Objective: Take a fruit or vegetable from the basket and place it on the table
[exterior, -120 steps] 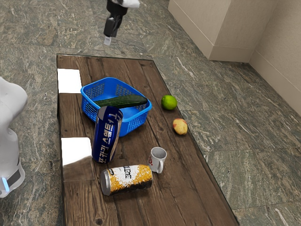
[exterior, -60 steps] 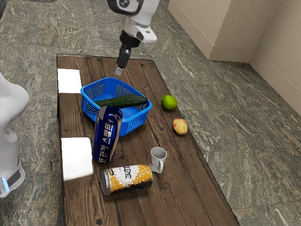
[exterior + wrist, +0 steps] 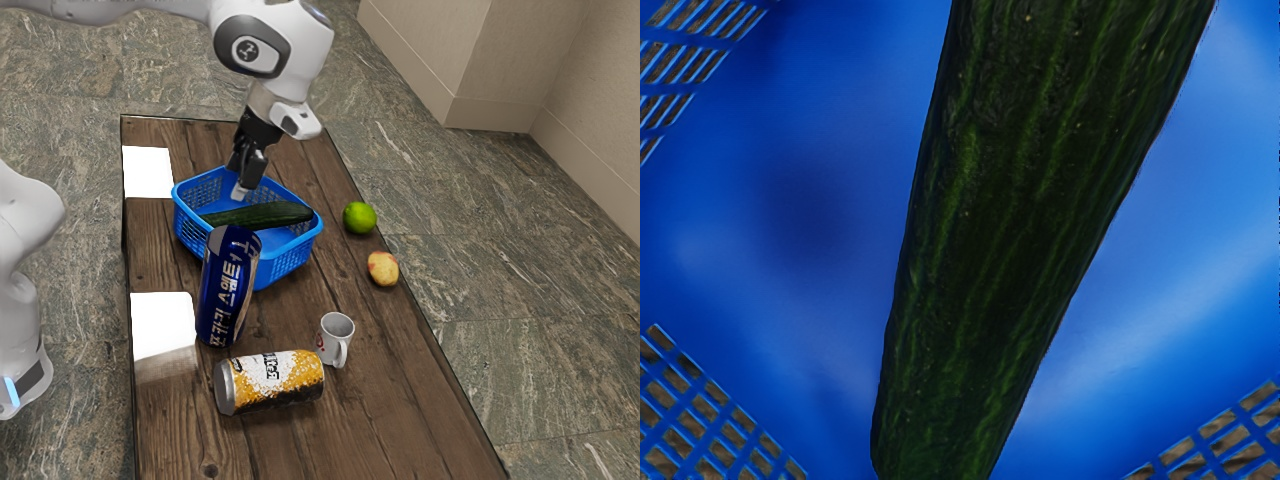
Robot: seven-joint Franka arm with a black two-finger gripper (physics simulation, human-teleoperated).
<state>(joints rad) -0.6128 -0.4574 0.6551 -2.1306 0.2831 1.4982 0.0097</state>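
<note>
The table (image 3: pixel 380 400) is viewed obliquely from high beside the arm (image 3: pixel 305 45), well back; in the wrist view the basket (image 3: pixel 290 262), left of centre in the exterior frame, is faced closely from above, its inside and cucumber (image 3: pixel 265 214) shared

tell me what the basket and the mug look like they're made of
Basket: looks like glossy blue plastic, going by the molded mesh walls and soft highlights inside.

Mug: probably smooth white glazed ceramic, judging by its pale, even surface, though enamelled metal is possible.

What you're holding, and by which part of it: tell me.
Nothing is held. My gripper hovers by the cucumber, which lies in the basket.
</note>
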